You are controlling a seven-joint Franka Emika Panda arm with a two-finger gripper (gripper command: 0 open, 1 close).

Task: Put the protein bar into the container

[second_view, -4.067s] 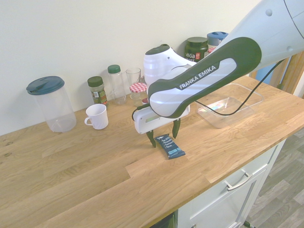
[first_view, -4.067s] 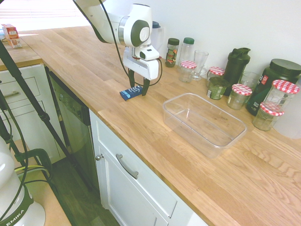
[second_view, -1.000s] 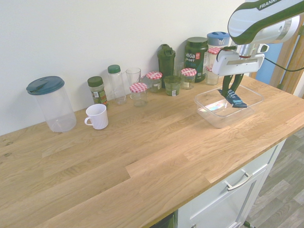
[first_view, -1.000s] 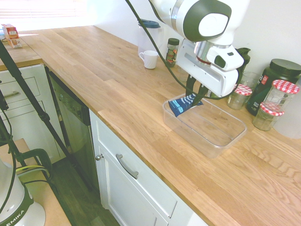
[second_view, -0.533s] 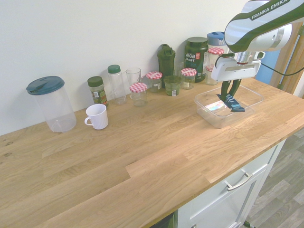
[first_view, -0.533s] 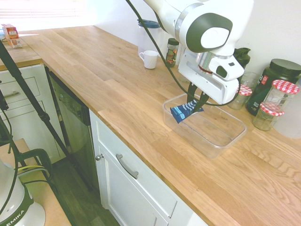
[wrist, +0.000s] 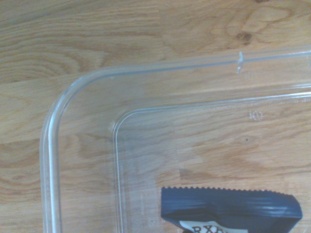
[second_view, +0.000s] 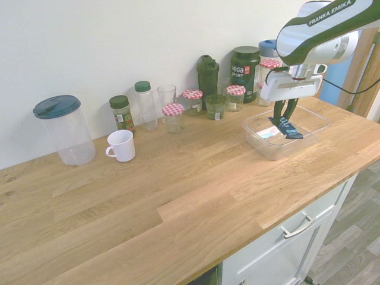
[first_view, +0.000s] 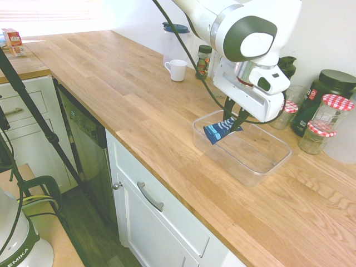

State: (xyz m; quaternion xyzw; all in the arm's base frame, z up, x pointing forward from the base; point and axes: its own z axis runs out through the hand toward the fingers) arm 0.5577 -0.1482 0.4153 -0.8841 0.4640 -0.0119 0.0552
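Note:
My gripper [first_view: 235, 119] [second_view: 284, 121] is shut on the protein bar [first_view: 219, 130] [second_view: 288, 128], a flat blue-wrapped bar that hangs tilted from the fingers. It hovers inside the near-left end of the container [first_view: 267, 161] [second_view: 317, 116], a clear rectangular plastic tub on the wooden counter. The wrist view shows a rounded corner of the container [wrist: 51, 126] from above, with the bar's crimped dark-blue end [wrist: 228, 206] over the tub floor.
Glass jars with red-checked lids [first_view: 286, 113] [second_view: 236, 97], a dark shaker bottle [first_view: 280, 72] and a black supplement tub [first_view: 322, 92] stand behind the container by the wall. A white mug [first_view: 177, 69] [second_view: 122, 145], spice bottles [second_view: 121, 112] and a large clear lidded jar [second_view: 64, 129] stand further along.
The gripper has lifted the bar off the counter and carried it across to the tub's end, down between its walls. The grip is now closed.

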